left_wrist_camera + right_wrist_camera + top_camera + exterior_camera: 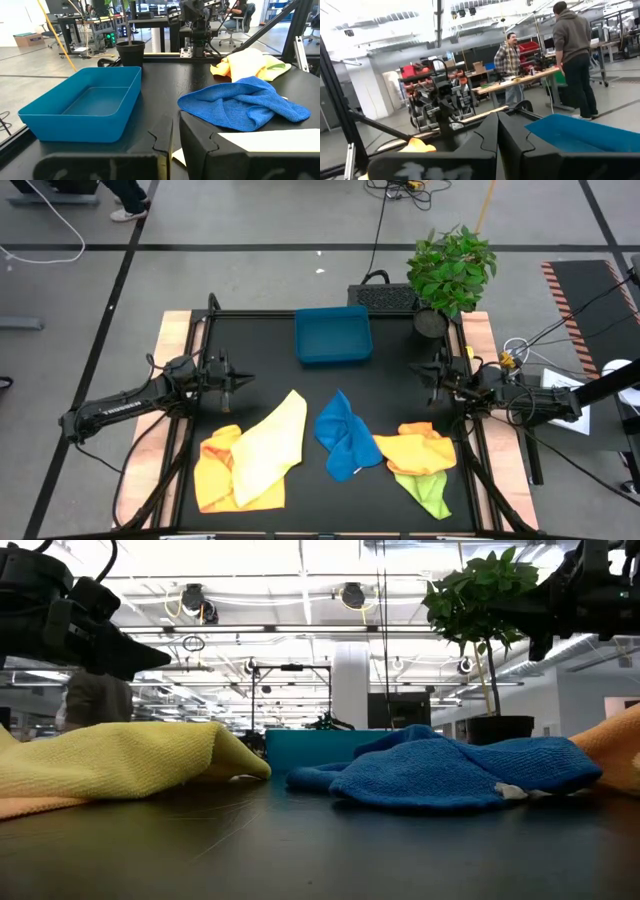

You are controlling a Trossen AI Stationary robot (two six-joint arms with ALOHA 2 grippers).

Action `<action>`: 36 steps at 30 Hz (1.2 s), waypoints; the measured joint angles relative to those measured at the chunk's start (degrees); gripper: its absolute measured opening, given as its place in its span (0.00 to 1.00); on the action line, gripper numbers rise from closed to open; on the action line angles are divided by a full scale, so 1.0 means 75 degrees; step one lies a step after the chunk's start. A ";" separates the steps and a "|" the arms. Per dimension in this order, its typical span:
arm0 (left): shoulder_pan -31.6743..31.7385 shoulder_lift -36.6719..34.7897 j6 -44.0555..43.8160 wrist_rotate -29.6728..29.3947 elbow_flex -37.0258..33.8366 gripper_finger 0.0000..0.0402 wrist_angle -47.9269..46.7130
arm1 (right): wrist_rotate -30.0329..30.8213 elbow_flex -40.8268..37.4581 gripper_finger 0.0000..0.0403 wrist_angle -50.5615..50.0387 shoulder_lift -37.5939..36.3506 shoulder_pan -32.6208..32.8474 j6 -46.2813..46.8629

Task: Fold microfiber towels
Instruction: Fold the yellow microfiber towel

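Blue, soft and nubby, one microfiber towel (pixel 344 436) lies crumpled in the lower middle of the high view, on the black tabletop (pixel 270 370). We see its looped pile best in the low view, where it bulks as a rumpled mound. To its left a pale yellow towel (pixel 270 444) sprawls over an orange-yellow towel (pixel 215 472); their edges overlap. To the right, a second orange-yellow towel (pixel 420 448) sits bunched on top of a lime green towel (pixel 430 490), near the frame's lower right.

Above the cloths, at centre, stands the rigid blue tray (pixel 333 335), smooth-walled and rectangular, well apart from every towel.

We find the left gripper (pixel 240 381) at middle left, hanging above bare tabletop with nothing in it; its fingers (pixel 165 137) are pressed together. The right gripper (pixel 434 372) waits at middle right beside the table's pale wooden edge (pixel 480 340), its fingers (pixel 492 132) likewise clenched on nothing, though the wrist view is somewhat tilted.

A leafy potted plant (pixel 450 272) stands at the upper right corner. Beyond the table lies grey floor with cables; the right wrist view shows two people (pixel 572 55) standing by benches.
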 joint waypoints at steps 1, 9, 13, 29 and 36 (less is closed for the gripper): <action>0.0001 0.0000 0.0000 0.0000 0.0001 0.09 0.0000 | 0.0000 0.0003 0.00 0.0000 0.0000 0.0000 0.0072; 0.0000 -0.0001 0.0000 -0.0002 0.0002 0.09 0.0000 | -0.1756 0.0000 0.00 0.0309 0.0061 0.0038 0.1259; -0.0002 -0.0002 0.0000 0.0000 0.0001 0.09 0.0000 | -0.2209 0.0000 0.00 0.0185 0.0292 0.0282 0.1362; 0.0001 -0.0002 0.0000 -0.0002 0.0003 0.09 0.0000 | -0.1581 0.0001 0.00 0.3466 0.3717 0.1055 -0.0586; -0.0001 -0.0001 0.0000 0.0000 0.0002 0.09 0.0000 | -0.2139 0.0933 0.00 0.2834 0.5356 0.1055 -0.0580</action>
